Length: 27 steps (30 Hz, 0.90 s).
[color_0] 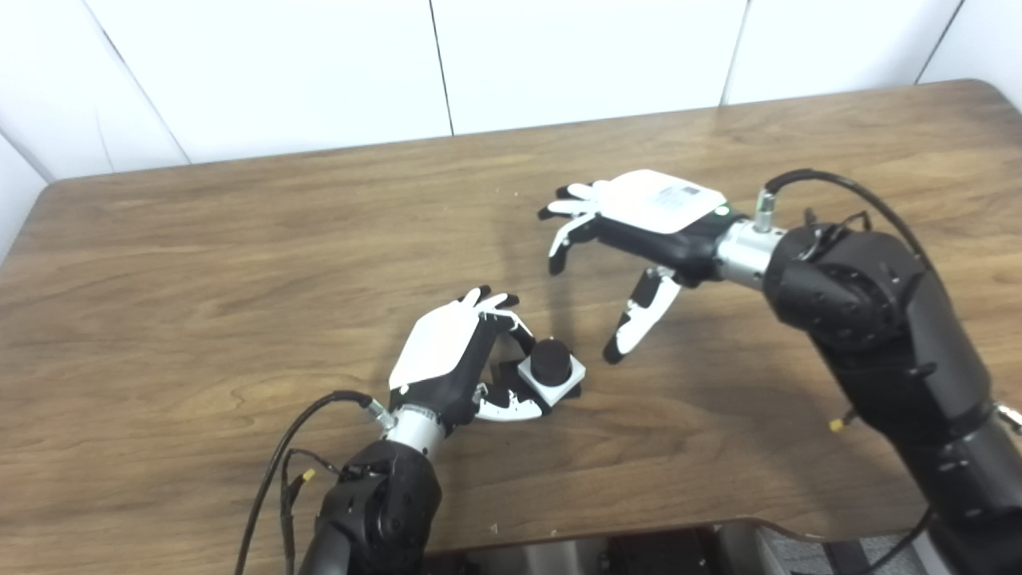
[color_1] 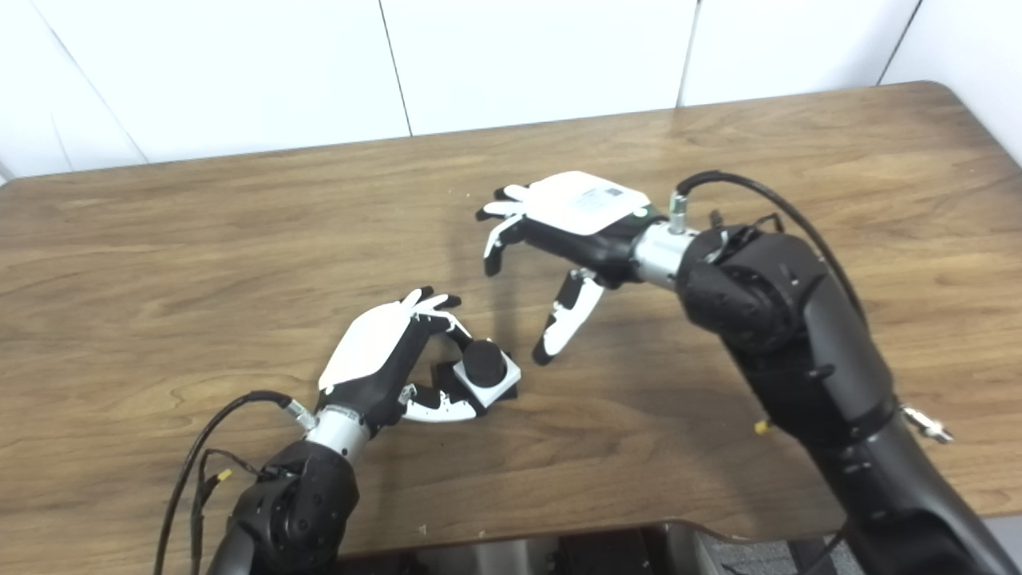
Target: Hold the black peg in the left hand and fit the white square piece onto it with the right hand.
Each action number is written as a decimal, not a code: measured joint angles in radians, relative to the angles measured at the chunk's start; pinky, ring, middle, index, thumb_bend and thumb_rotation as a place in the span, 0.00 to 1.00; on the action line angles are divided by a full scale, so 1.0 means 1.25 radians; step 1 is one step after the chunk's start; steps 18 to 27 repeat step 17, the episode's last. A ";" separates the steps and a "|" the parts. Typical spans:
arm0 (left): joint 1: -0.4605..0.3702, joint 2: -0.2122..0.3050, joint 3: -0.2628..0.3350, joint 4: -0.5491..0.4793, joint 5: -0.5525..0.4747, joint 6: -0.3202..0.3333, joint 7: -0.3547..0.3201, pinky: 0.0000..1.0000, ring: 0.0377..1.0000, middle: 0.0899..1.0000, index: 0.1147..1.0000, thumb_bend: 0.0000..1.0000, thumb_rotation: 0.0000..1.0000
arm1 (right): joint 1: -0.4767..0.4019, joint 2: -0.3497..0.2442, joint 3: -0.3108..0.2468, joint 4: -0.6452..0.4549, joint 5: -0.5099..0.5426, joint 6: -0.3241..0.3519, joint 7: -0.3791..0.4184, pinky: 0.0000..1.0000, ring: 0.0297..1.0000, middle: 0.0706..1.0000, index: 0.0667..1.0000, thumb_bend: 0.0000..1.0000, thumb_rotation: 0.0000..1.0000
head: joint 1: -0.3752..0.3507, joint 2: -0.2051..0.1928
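The black peg (color_0: 551,361) stands on the table with the white square piece (color_0: 568,386) seated around it; its round black top pokes up through the square. My left hand (color_0: 447,351) wraps the peg's black base from the left, fingers behind and thumb in front. Up and to the right, my right hand (color_0: 647,208) hovers open with fingers spread, its thumb (color_0: 635,323) hanging down a short way right of the white piece and not touching it. The same pair of parts appears in the right eye view as peg (color_1: 485,361) and square (color_1: 503,383).
The wooden table (color_0: 239,263) stretches wide to the left and back, with white wall panels behind it. The near table edge runs just below my left forearm (color_0: 375,495). My right arm (color_0: 878,335) crosses the table's right side.
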 measured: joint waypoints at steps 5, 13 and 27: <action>-0.005 0.007 0.002 0.000 0.000 0.000 -0.006 0.95 0.97 0.89 0.53 0.64 0.36 | 0.005 -0.023 -0.028 -0.012 0.005 0.031 0.001 1.00 1.00 0.94 0.68 0.99 0.29 | -0.004 -0.001; -0.013 0.020 0.007 0.007 0.000 0.001 -0.026 0.95 0.95 0.89 0.60 0.71 0.51 | 0.014 -0.029 -0.030 -0.023 0.013 0.035 -0.002 0.99 1.00 0.94 0.68 0.98 0.33 | -0.002 0.000; -0.017 0.023 0.007 0.007 0.005 0.002 -0.041 0.95 0.94 0.88 0.64 0.74 0.54 | 0.028 -0.029 -0.030 -0.024 0.009 0.035 -0.006 1.00 1.00 0.94 0.68 0.97 0.34 | -0.004 0.000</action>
